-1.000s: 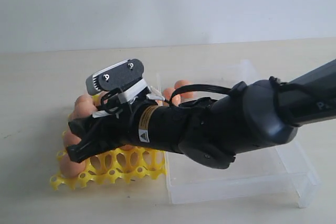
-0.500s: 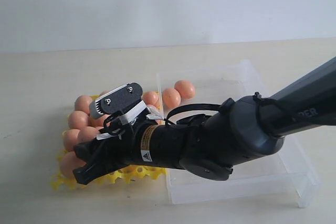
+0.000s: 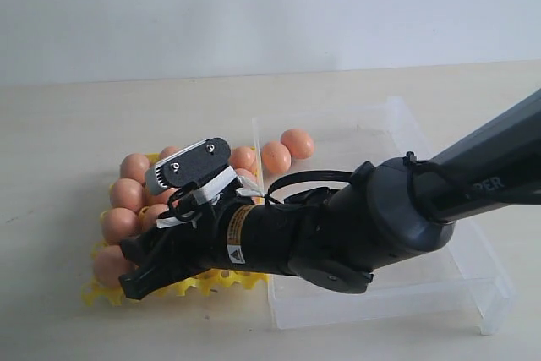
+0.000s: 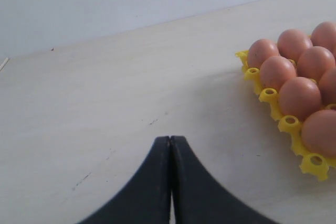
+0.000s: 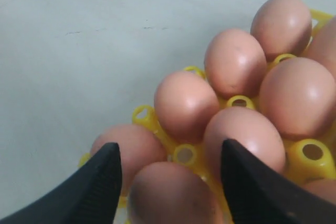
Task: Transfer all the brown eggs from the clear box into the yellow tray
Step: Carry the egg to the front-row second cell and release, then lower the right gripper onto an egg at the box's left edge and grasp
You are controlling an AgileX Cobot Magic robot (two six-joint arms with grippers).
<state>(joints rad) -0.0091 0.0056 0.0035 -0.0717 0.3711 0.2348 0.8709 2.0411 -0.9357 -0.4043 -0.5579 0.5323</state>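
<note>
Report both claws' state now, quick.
Left claw: closed, empty.
Right claw: open around a smooth orange-brown oval egg in the bright yellow plastic egg tray; contact unclear.

pale beige tabletop (image 3: 68, 124), matte, faint scuffs in places; plain white wall (image 3: 254, 6) directly behind; soft, even light.

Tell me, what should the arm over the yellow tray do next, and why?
Probably lift straight up. The right gripper has its jaws apart either side of a brown egg sitting in the yellow tray, so it looks released. Neighbouring eggs crowd close, so sideways travel could knock them. Two more eggs wait in the clear box.
</note>
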